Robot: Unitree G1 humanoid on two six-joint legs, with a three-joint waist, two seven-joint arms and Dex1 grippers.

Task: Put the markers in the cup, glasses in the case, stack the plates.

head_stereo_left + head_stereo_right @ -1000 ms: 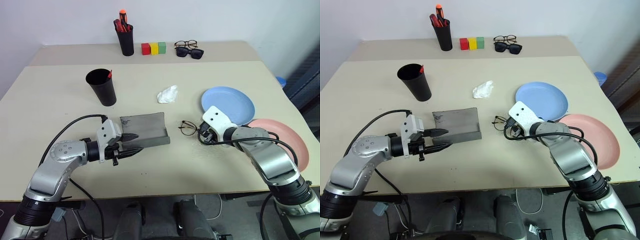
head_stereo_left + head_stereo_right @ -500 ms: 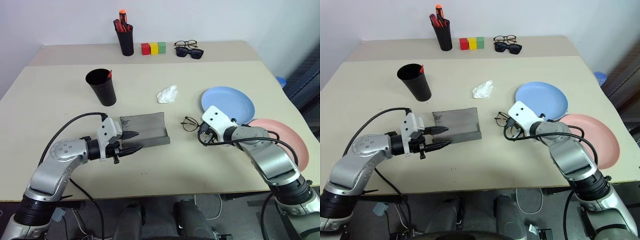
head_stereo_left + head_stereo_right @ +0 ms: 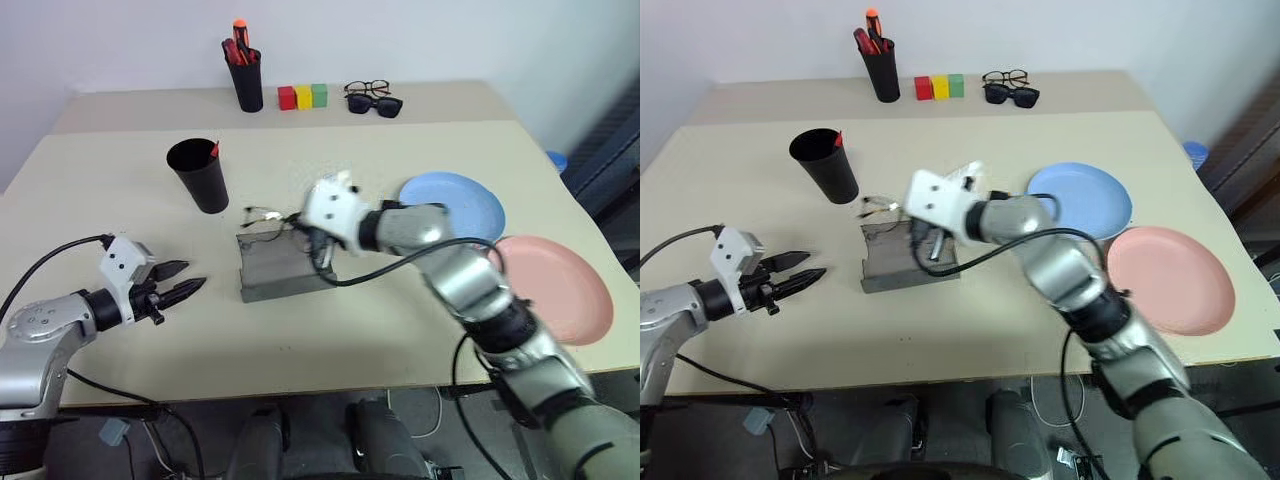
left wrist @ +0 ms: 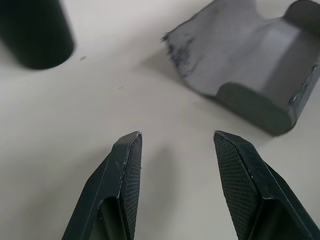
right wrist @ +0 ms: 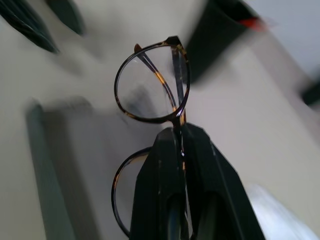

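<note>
right claw (image 5: 181, 137) clenched on glasses (image 5: 152, 90) (over case (image 3: 283, 265)) | left claw (image 4: 176, 142) released, beside case

a beige table (image 3: 420, 350) stands against a plain white wall (image 3: 450, 40).

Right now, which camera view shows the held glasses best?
The right wrist view: the glasses fill it, pinched at the bridge by the shut right gripper. Both eye views show them small and blurred above the case's far end.

Bright even light, soft shadows, right arm (image 3: 440, 255) motion-blurred, right wrist view blurry
</note>
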